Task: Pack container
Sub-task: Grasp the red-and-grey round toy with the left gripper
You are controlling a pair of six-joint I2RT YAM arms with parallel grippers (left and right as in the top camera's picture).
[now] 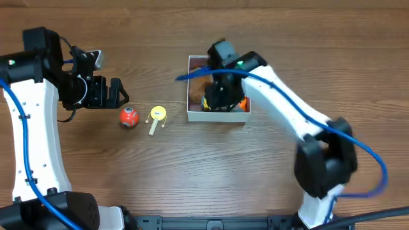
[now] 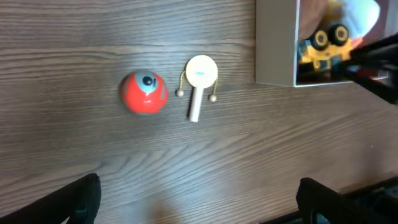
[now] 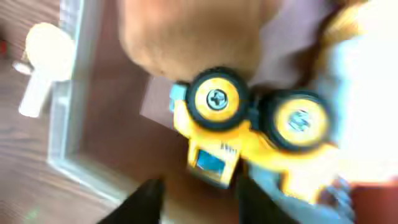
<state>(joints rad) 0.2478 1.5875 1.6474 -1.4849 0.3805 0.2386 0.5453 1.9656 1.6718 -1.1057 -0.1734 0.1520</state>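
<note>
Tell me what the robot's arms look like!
The left arm and right arm are white with chunky black joints. A thin blue cable runs along each, and each shows a tiny green light. The left claw and right claw are black with two fingers.

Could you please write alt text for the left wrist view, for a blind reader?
A red ball toy and a small cream rattle drum lie side by side, not touching, on a wooden table. At upper right, the white-walled container holds a yellow toy truck; the fingers of the open left claw frame the bottom corners.
</note>
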